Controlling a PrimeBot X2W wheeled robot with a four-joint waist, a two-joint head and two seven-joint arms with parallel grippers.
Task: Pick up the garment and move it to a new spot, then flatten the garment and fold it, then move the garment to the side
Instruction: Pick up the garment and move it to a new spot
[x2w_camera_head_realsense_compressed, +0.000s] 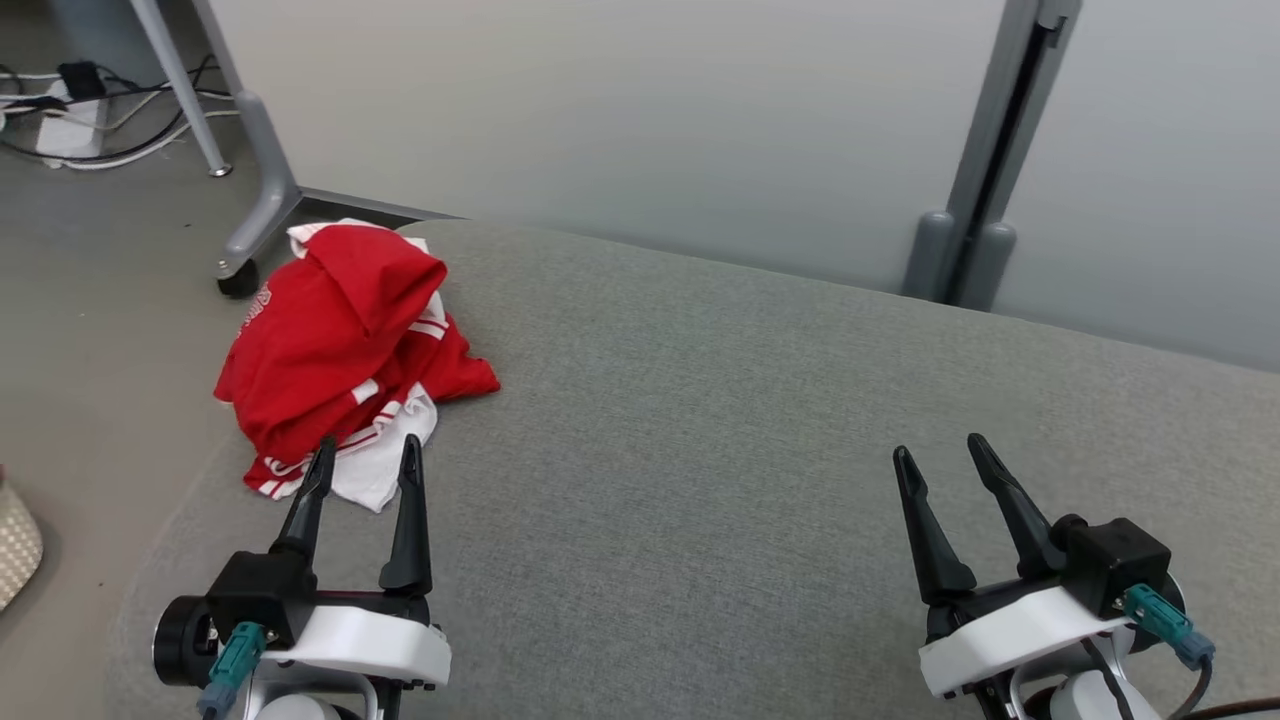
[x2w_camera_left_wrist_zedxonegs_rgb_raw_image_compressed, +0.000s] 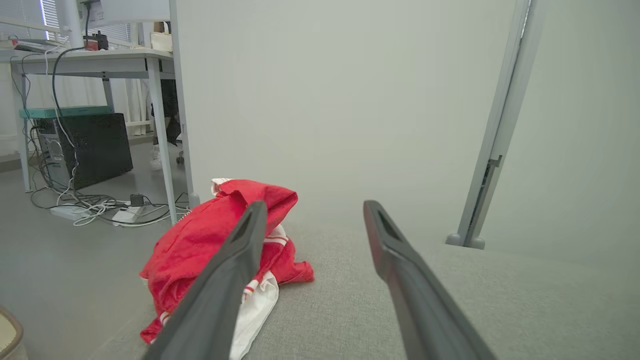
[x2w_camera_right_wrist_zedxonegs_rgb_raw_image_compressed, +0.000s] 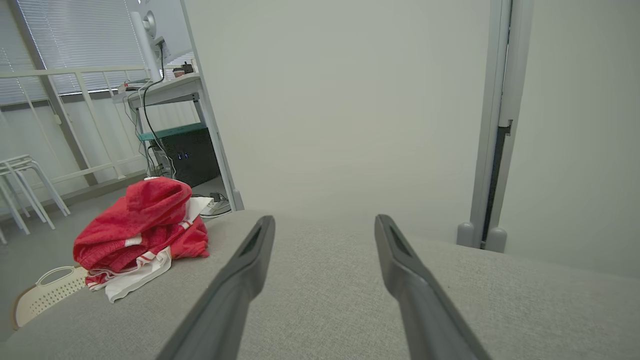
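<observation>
The garment (x2w_camera_head_realsense_compressed: 345, 340) is a crumpled red piece with white trim, heaped on the far left edge of the grey padded surface (x2w_camera_head_realsense_compressed: 720, 420). My left gripper (x2w_camera_head_realsense_compressed: 367, 453) stands open just in front of the heap, nothing between its fingers. In the left wrist view the garment (x2w_camera_left_wrist_zedxonegs_rgb_raw_image_compressed: 210, 240) lies ahead and to the left, partly behind the left finger of the gripper (x2w_camera_left_wrist_zedxonegs_rgb_raw_image_compressed: 312, 212). My right gripper (x2w_camera_head_realsense_compressed: 938, 452) is open over bare fabric at the right, far from the heap. From the right wrist, the garment (x2w_camera_right_wrist_zedxonegs_rgb_raw_image_compressed: 140, 220) lies far left of the open gripper (x2w_camera_right_wrist_zedxonegs_rgb_raw_image_compressed: 325, 225).
A pale partition wall (x2w_camera_head_realsense_compressed: 620, 110) with a grey post (x2w_camera_head_realsense_compressed: 985, 150) rises behind the surface. Left of it are a caster-footed leg (x2w_camera_head_realsense_compressed: 255, 215), floor cables (x2w_camera_head_realsense_compressed: 80, 110), and a perforated cream basket (x2w_camera_right_wrist_zedxonegs_rgb_raw_image_compressed: 45, 295) on the floor. A desk with a computer tower (x2w_camera_left_wrist_zedxonegs_rgb_raw_image_compressed: 85, 147) stands beyond.
</observation>
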